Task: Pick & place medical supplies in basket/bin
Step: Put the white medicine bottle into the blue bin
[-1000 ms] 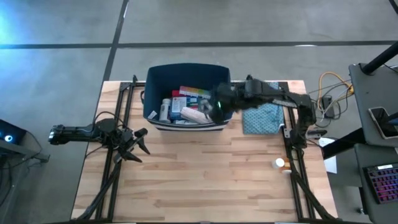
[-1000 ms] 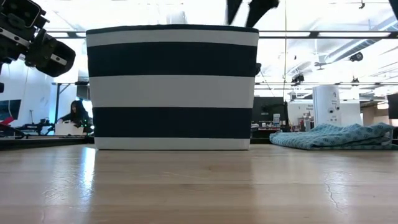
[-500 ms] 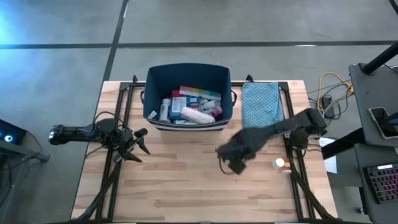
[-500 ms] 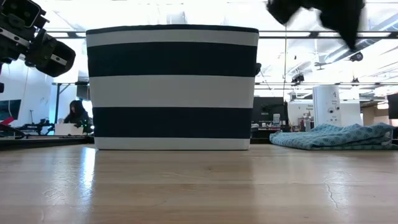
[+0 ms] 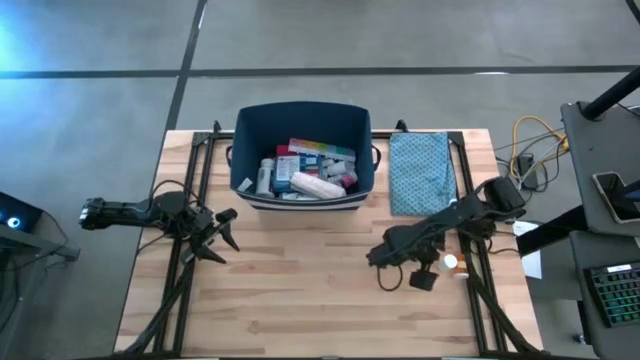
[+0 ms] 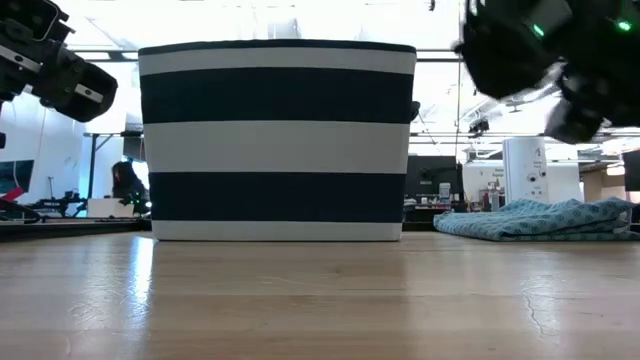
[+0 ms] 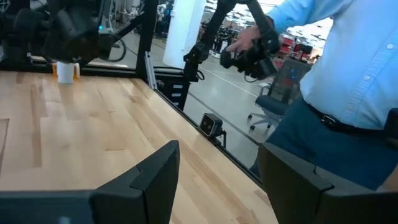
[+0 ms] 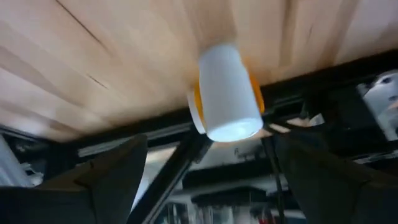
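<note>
Near the table's [image 5: 300, 290] right edge, the right tool [image 5: 405, 275] hovered wide-spread beside a white pill bottle [image 5: 450, 263]; the left tool [image 5: 222, 232] waited part-spread.

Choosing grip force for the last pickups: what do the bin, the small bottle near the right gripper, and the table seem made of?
Bin: soft woven fabric, matte, navy and white bands, probably. Small bottle: smooth white plastic, slightly glossy, it seems. Table: pale wood planks, visible grain and seams, light sheen.

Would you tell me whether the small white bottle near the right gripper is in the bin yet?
No: the bottle stands on the table, outside the bin.
</note>
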Controlling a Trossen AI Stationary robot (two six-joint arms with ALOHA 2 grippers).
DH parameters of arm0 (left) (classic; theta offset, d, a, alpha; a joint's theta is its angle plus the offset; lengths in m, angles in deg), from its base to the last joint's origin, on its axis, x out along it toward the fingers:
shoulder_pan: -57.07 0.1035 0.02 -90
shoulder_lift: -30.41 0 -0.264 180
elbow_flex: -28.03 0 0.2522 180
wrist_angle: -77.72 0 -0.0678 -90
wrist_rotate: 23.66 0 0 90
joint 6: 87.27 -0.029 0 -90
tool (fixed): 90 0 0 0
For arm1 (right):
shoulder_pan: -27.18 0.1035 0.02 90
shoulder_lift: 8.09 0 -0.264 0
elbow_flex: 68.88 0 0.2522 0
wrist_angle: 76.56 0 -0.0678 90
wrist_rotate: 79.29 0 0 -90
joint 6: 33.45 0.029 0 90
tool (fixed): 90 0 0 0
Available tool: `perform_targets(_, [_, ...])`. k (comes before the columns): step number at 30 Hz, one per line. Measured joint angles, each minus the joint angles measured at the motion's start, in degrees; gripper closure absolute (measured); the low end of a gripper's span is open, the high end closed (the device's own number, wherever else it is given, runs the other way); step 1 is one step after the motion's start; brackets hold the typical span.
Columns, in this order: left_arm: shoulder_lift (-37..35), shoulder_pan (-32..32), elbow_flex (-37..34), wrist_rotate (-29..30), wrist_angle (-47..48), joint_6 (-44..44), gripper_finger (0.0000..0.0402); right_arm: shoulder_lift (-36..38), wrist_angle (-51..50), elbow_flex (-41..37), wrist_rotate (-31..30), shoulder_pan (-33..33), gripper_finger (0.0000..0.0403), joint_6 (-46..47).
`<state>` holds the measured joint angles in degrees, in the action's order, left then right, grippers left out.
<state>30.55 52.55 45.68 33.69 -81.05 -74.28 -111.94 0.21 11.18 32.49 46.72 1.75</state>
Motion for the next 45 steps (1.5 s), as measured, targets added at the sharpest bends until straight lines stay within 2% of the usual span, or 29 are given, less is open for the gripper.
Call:
perform_targets(6, [-0.01,-0.04,0.0,0.02,0.0,0.0,0.0203,0.0,0.29,-5.33,1.29,0.03,0.005,-2.29])
perform_targets(12, [0.0,-0.04,0.0,0.02,0.0,0.0,0.0203,-0.09,6.23,-7.21,3.9,0.28,0.005,-2.53])
perform_targets(28, [-0.01,-0.04,0.0,0.02,0.0,0.0,0.0203,-0.13,11.27,-14.74,4.85,0.58,0.0059,-2.56])
perform_targets(33, [-0.02,-0.04,0.0,0.01,0.0,0.0,0.0203,-0.13,11.03,-15.45,5.5,0.58,0.0105,-4.25])
perform_targets(41, [0.0,-0.04,0.0,0.01,0.0,0.0,0.0203,-0.13,9.41,-13.0,6.95,0.6,0.0241,-5.69])
perform_targets(45, [-0.01,-0.04,0.0,0.0,0.0,-0.01,0.0203,0.15,10.1,-6.43,5.58,0.58,0.0242,-6.49])
